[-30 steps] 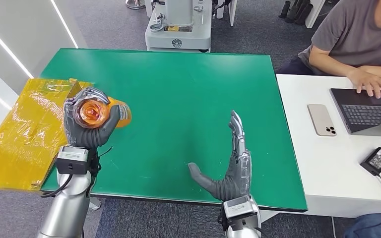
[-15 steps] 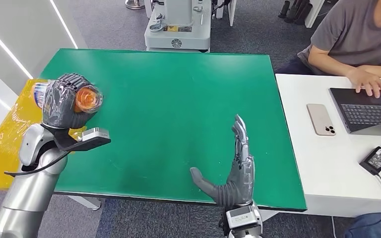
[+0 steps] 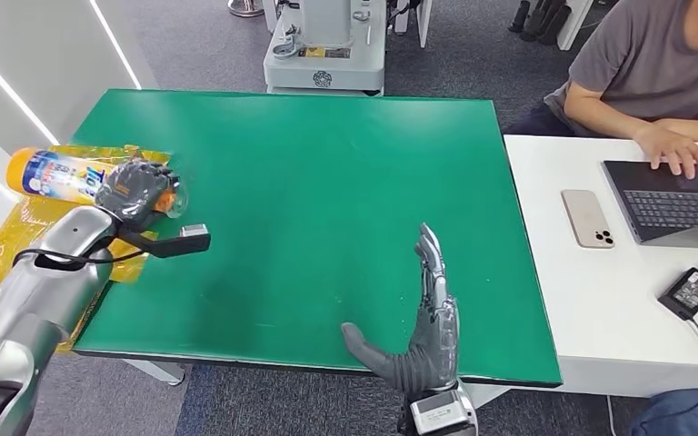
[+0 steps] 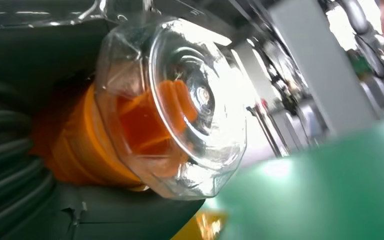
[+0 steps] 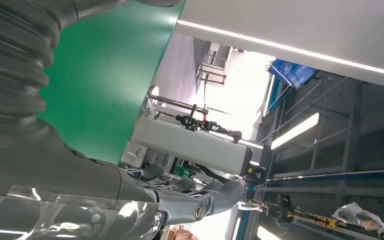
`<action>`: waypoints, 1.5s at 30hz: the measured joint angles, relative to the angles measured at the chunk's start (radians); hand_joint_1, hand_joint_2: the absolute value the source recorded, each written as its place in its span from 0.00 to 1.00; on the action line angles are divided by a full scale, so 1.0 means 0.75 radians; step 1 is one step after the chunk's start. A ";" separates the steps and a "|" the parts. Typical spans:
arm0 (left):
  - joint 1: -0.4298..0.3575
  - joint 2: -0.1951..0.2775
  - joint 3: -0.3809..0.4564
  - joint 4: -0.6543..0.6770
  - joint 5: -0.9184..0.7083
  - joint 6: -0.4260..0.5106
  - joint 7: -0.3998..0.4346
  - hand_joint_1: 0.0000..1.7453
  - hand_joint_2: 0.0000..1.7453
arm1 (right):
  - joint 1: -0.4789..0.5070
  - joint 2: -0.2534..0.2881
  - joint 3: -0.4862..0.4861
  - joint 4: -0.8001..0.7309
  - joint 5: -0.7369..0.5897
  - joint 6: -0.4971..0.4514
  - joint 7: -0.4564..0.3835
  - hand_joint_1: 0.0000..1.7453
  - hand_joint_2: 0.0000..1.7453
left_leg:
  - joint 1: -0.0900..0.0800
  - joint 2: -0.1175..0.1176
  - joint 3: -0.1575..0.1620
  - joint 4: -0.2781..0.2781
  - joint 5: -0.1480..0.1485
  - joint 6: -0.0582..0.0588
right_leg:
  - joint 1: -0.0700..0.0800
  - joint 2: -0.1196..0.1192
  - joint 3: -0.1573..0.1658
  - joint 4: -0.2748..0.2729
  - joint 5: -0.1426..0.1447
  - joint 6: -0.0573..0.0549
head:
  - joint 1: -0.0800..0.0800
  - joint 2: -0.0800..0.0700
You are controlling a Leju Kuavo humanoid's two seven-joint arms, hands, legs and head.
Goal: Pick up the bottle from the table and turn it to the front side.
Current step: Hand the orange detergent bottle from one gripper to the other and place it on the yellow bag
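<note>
Head view: left hand [image 3: 136, 193] grips bottle [image 3: 64, 174] horizontal, cap toward table ctr; right hand [image 3: 427, 313] open.

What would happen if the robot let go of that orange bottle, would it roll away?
Probably yes. The bottle looks round and lies sideways in the left hand, so on the flat green table it would likely roll. Its clear cap looks smooth and hard, so maybe slippery.

green table [image 3: 327, 182], yellow box [image 3: 18, 245] overlapping its left edge
</note>
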 joint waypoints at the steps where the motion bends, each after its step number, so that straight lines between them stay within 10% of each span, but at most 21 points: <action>1: 0.000 -0.002 -0.019 0.041 -0.014 -0.007 -0.001 1.00 1.00 | 0.001 0.001 -0.001 -0.003 0.003 0.006 0.003 0.00 1.00 | 0.000 0.000 0.000 0.000 0.000 0.000 | 0.000 0.000 0.000 0.000 0.000 0.000 | 0.000 0.000; 23: 0.045 -0.136 -0.180 0.334 -0.087 0.142 0.027 1.00 1.00 | -0.006 0.009 0.000 -0.071 0.094 0.020 0.049 0.00 1.00 | 0.000 0.000 -0.001 0.000 0.000 0.000 | 0.000 -0.001 -0.001 0.000 0.000 0.000 | 0.000 0.000; 45: 0.052 -0.166 -0.149 0.381 0.046 0.012 0.076 1.00 1.00 | -0.016 0.009 0.009 -0.072 0.094 0.013 0.051 0.00 1.00 | 0.000 -0.001 -0.001 0.000 0.000 0.000 | 0.000 -0.001 0.000 0.000 0.000 0.000 | 0.000 0.000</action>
